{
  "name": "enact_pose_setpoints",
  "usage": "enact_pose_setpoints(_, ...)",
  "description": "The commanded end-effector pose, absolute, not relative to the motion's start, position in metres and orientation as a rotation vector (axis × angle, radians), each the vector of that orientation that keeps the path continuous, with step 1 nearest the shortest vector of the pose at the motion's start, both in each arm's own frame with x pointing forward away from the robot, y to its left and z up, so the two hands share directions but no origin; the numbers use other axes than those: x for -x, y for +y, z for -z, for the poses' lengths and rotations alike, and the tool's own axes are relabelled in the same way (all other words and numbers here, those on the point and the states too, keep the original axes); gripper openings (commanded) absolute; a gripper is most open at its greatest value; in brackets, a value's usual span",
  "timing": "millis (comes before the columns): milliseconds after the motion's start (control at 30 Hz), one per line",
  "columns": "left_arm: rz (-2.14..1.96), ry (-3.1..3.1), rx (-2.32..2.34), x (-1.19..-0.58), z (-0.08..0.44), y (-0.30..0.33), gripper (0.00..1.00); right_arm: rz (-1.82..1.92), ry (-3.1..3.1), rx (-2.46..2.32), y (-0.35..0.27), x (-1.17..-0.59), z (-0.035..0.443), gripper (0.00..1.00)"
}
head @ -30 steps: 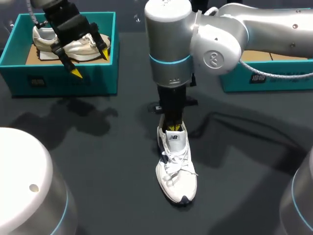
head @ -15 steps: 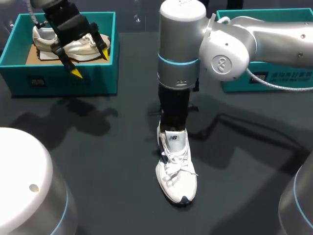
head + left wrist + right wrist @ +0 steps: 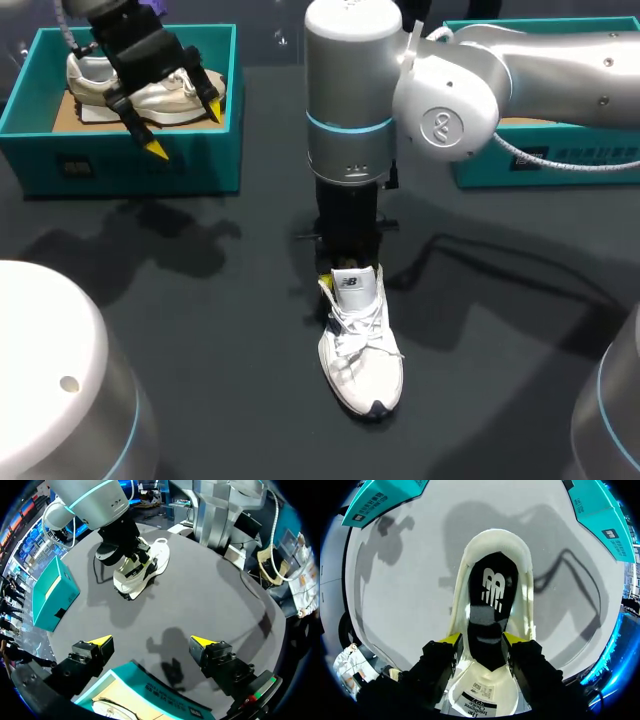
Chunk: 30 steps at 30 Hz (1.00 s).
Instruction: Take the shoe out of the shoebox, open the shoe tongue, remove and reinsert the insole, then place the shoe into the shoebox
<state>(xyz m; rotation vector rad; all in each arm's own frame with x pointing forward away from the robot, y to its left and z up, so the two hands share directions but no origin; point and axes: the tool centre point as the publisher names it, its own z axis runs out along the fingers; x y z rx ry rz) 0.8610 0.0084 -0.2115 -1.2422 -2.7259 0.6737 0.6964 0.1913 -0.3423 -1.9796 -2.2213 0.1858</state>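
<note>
A white shoe (image 3: 360,350) lies mid-table, its toe toward the near edge. My right gripper (image 3: 345,270) points down into the shoe's opening behind the raised tongue (image 3: 352,285). In the right wrist view the black insole (image 3: 490,595) lies inside the shoe (image 3: 457,605). My right gripper (image 3: 483,640) is open, its yellow tips standing either side of the insole's narrow part. My left gripper (image 3: 185,130) hangs open over the left teal shoebox (image 3: 120,165). The left wrist view shows that gripper (image 3: 151,641) with nothing between its fingers, far from the shoe (image 3: 145,570).
A second white shoe (image 3: 150,95) lies in the left shoebox. Another teal box (image 3: 560,165) stands at the back right, partly behind my right arm. Two white rounded arm bases fill the near corners.
My right arm swung a little to the right and back again above the shoe, and its fingers have spread apart. The left arm and the shoe have stayed put.
</note>
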Motion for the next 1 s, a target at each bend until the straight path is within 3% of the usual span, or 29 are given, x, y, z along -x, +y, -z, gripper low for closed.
enact_pose_setpoints(33,-0.671,-2.727,1.244,-0.860,0.211,0.009,1.00,-0.178,-2.213,1.983,0.189,-0.693,0.345,0.70)
enact_pose_setpoints(167,-0.671,-2.727,1.244,-0.860,0.211,0.009,1.00,-0.178,-2.207,1.995,0.188,-0.689,0.343,1.00)
enact_pose_setpoints(1000,-0.671,-2.727,1.244,-0.860,0.211,0.009,1.00,-0.201,-2.157,2.100,0.180,-0.644,0.313,1.00)
